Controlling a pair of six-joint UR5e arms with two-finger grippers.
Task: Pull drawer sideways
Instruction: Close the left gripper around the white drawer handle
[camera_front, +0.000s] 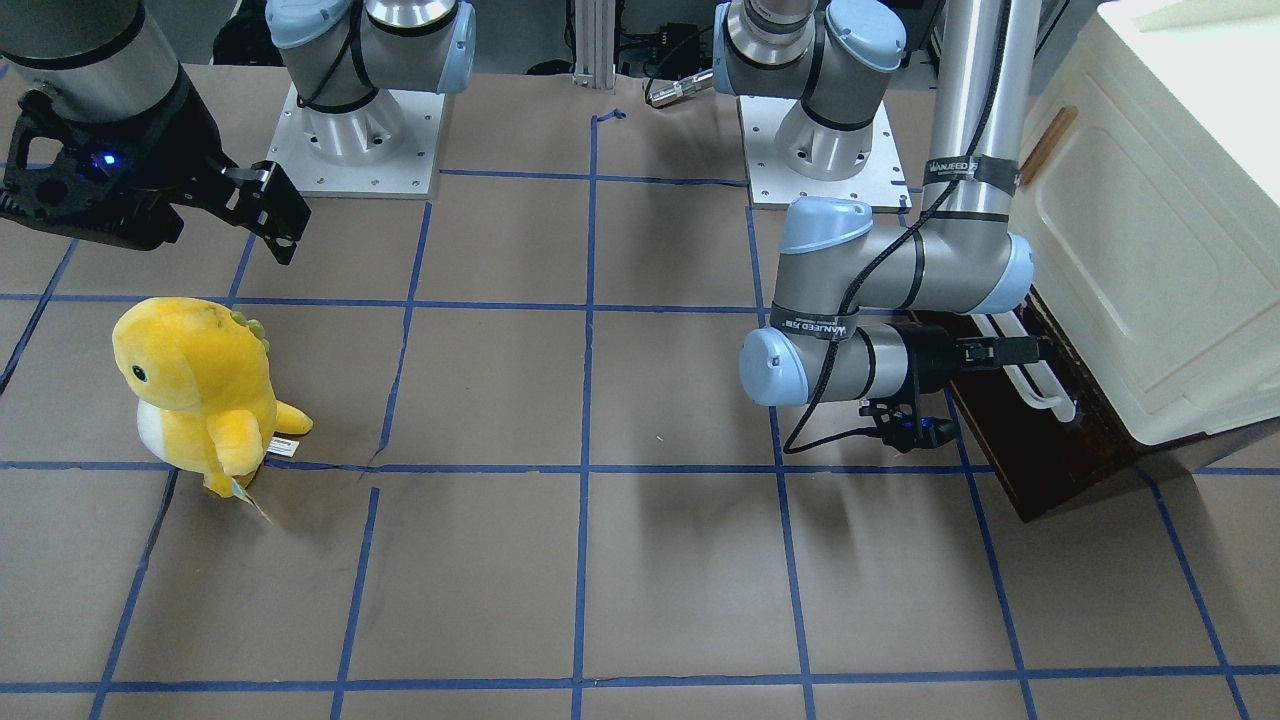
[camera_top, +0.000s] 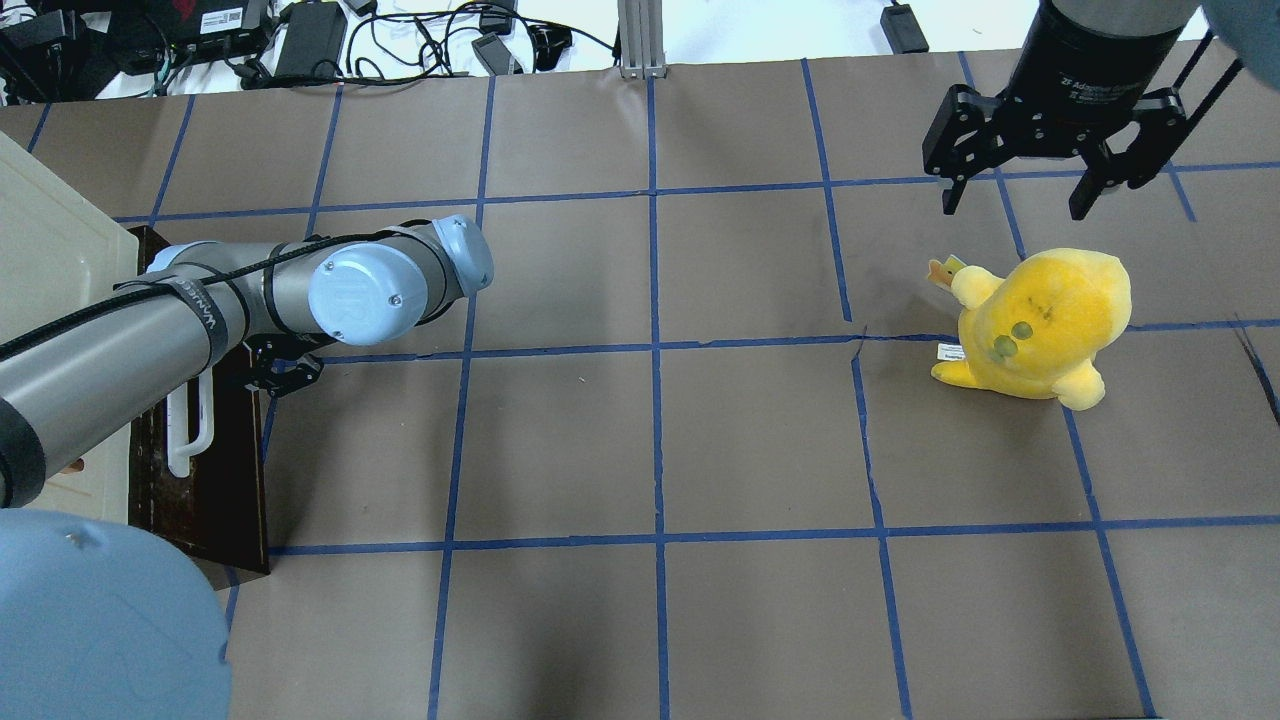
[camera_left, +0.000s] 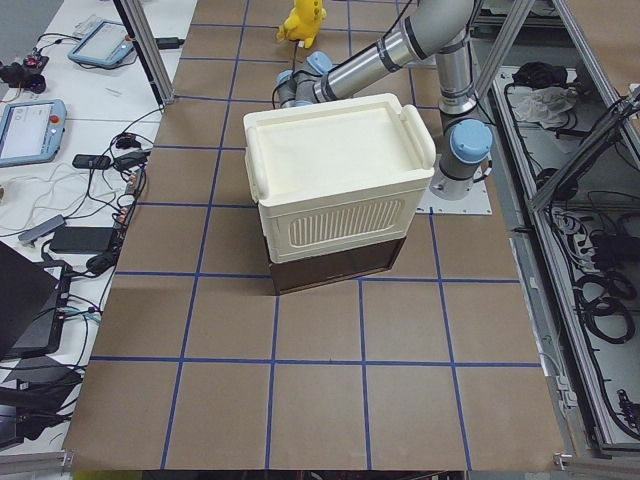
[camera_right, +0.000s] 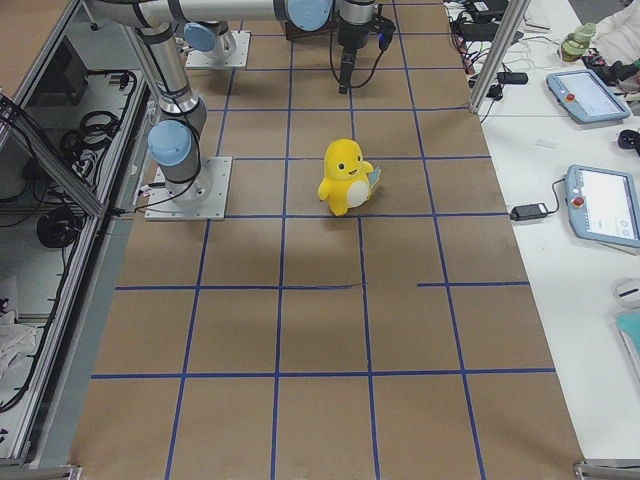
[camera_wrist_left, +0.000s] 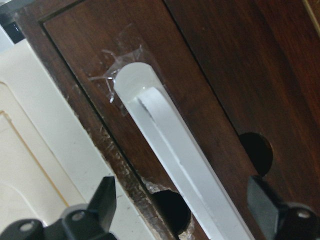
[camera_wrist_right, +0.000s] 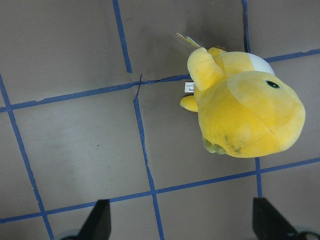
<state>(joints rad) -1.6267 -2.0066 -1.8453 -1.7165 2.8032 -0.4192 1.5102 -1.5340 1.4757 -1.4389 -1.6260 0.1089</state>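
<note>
Left gripper (camera_wrist_left: 181, 184): its jaws stand spread on either side of the white bar handle (camera_wrist_left: 165, 135), with a gap at each finger. The dark drawer front (camera_wrist_left: 210, 65) sits close behind the bar, and the cream cabinet (camera_front: 1150, 250) walls off the side above it. You have bare table (camera_top: 650, 440) from the drawer across to the yellow plush (camera_top: 1040, 315). The plush stands near the right gripper (camera_top: 1012, 208), not touching its spread fingers.

Lab: taped-grid table (camera_top: 760, 450), teach pendants (camera_right: 603, 205)
</note>
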